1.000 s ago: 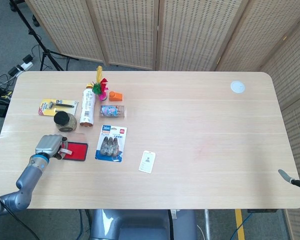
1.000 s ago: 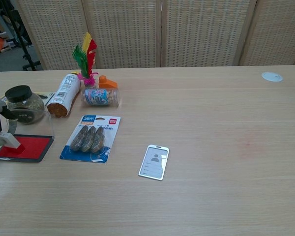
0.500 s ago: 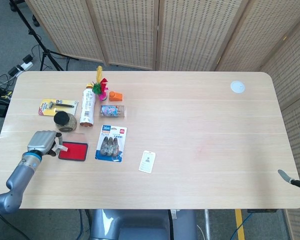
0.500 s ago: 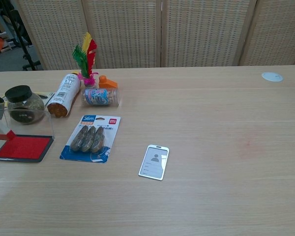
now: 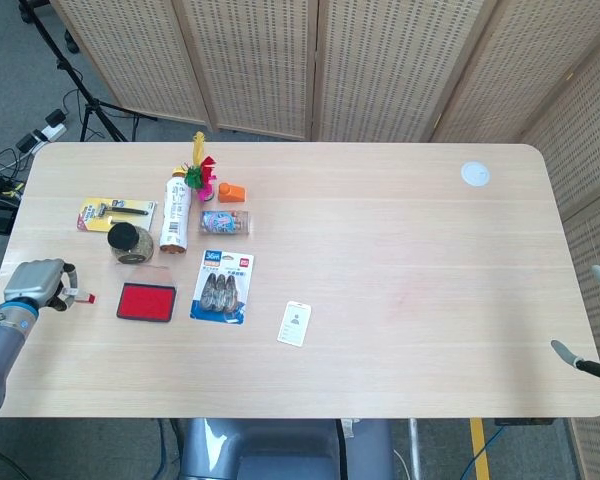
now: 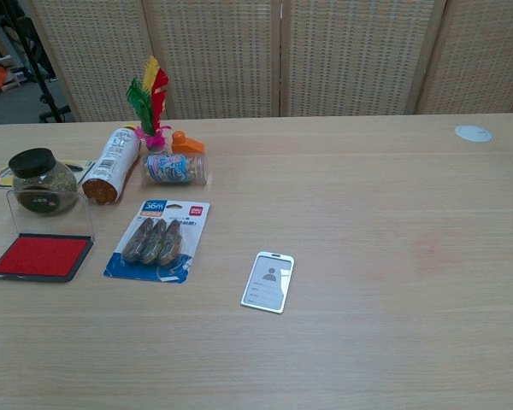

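Observation:
My left hand [image 5: 37, 282] hovers over the table's left edge and pinches a small white stamp with a red face [image 5: 81, 296]. It is out of the chest view. To its right lies the red ink pad [image 5: 146, 301] with its clear lid standing up behind it [image 6: 50, 212]. A black-lidded glass jar [image 5: 130, 241] stands just behind the pad. Only two spread fingertips of my right hand [image 5: 592, 320] show at the far right edge, and they hold nothing.
Right of the pad lie a blue pack of correction tapes [image 5: 222, 286] and a white ID card [image 5: 294, 323]. Behind them are a lying bottle [image 5: 174, 211], a small clear tube [image 5: 224, 221], a feather shuttlecock [image 5: 200, 170], an orange piece [image 5: 231, 191] and a razor pack [image 5: 116, 212]. A white disc [image 5: 474, 174] sits far right.
My left hand lifted the stamp off the red ink pad and carried it left toward the table edge, leaving the chest view. The right hand barely moved.

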